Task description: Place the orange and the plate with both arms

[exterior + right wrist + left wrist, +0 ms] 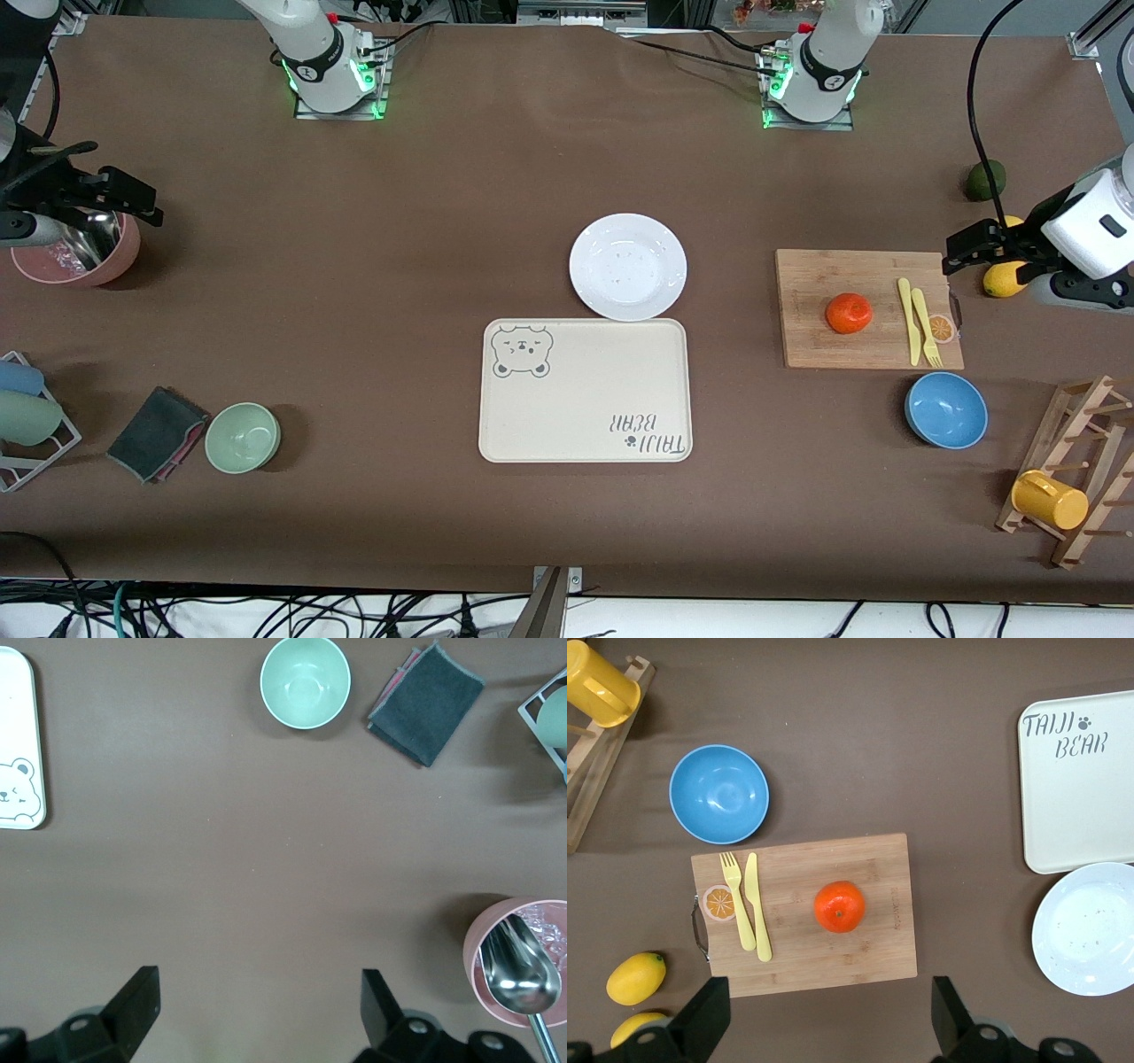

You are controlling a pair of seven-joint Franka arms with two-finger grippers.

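The orange [849,313] sits on a wooden cutting board [815,275] toward the left arm's end of the table; it also shows in the left wrist view [839,906]. The white plate [628,266] lies mid-table, touching the edge of a cream bear tray [585,390], farther from the front camera than the tray; it also shows in the left wrist view [1085,928]. My left gripper [961,251] is open and empty, up over the table beside the board's handle end [828,1014]. My right gripper [133,197] is open and empty, up near a pink bowl [257,1010].
A yellow knife and fork [917,321] lie on the board. A blue bowl [946,409], lemons [1003,279], an avocado [985,180] and a wooden rack with a yellow mug [1050,501] surround it. A pink bowl with a spoon [80,252], a green bowl [243,437] and a dark cloth [158,432] lie at the right arm's end.
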